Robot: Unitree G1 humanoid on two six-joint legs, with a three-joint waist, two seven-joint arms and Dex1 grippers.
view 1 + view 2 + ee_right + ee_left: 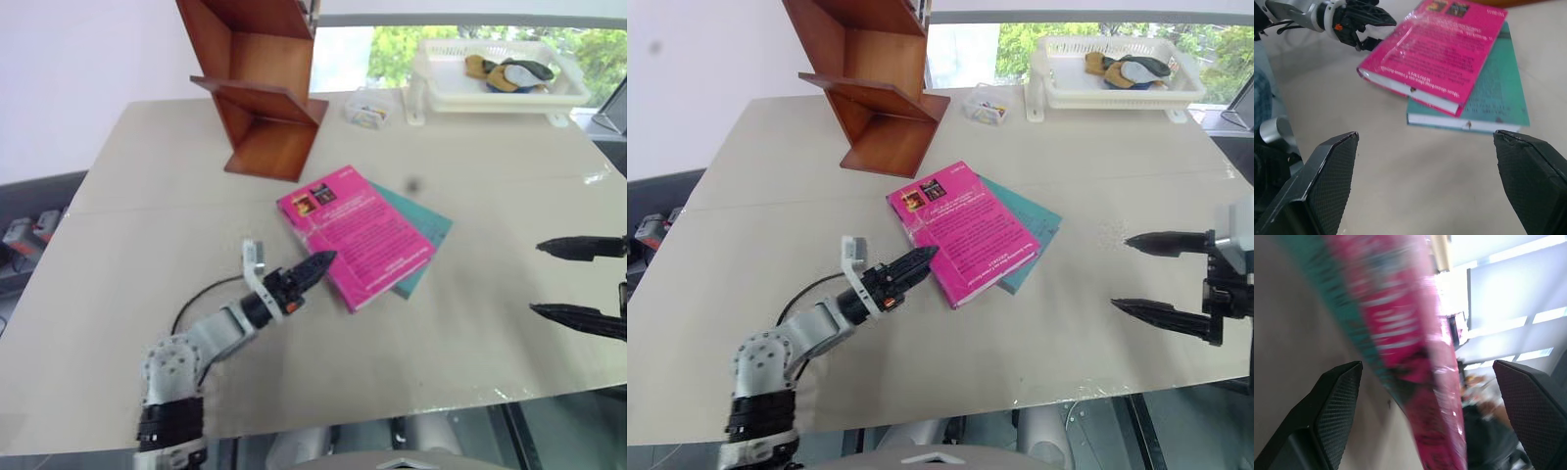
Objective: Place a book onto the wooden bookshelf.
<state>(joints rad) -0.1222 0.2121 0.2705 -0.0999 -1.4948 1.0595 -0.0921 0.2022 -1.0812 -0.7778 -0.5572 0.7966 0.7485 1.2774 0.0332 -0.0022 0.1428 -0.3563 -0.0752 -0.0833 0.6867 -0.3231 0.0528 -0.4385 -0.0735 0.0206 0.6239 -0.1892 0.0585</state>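
A: Table (118, 294) status: beige top, carrying all items. Where is the largest item?

B: The wooden bookshelf (263, 88) stands upright at the 11 o'clock part of the table, its slanted shelves bare.

A: Next in size?

B: A white basket tray (500, 83) sits at 1 o'clock, with dark and yellowish items inside. A small clear box (367, 110) lies between it and the bookshelf.

A: Location of the book?

B: The book (355, 235) lies flat near the table's centre, cover up, resting on a teal book (423, 235) that shows from under its 3 o'clock edge. It is close to the bookshelf.

A: Left gripper (315, 264)?

B: Fingers spread wide, level with the table. The tips are at the book's 8 o'clock edge; in the left wrist view the pink edge runs between the two pads. Contact cannot be confirmed.

A: Right gripper (1136, 274)?

B: Fingers spread apart, holding nothing, at 4 o'clock, well apart from both books.
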